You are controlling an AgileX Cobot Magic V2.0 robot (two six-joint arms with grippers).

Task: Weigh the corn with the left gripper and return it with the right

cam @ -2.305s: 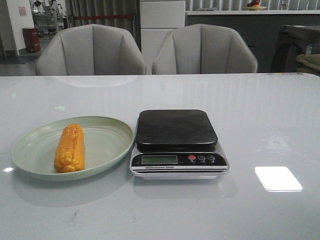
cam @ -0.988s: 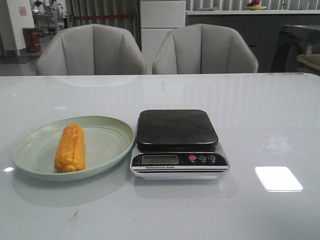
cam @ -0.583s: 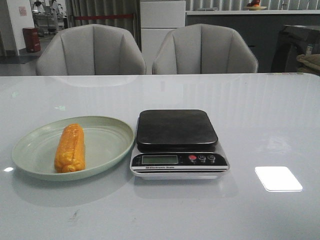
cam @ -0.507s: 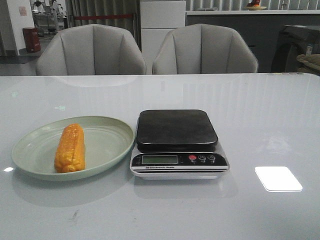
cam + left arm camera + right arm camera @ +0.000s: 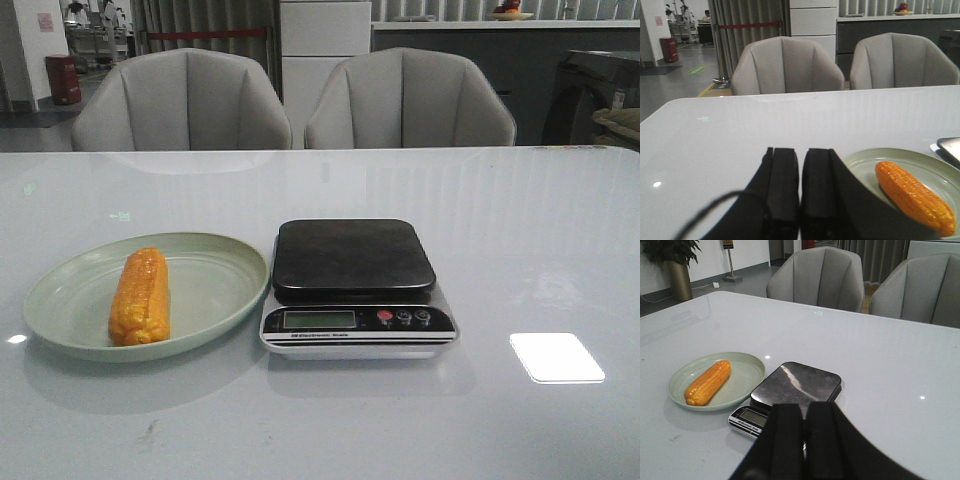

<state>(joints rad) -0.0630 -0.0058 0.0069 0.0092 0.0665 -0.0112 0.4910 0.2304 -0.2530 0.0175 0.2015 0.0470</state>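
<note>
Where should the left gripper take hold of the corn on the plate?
Probably at mid-length, from above, fingers across the width. The corn lies flat on the plate, its long axis running front to back, both long sides clear. The left gripper, fingers together, must open first.

Three views, shared plate [image 5: 60, 300]

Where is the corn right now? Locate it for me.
In the front view the corn lies on the green plate at the table's left side, just left of the scale, whose platform is bare.
</note>
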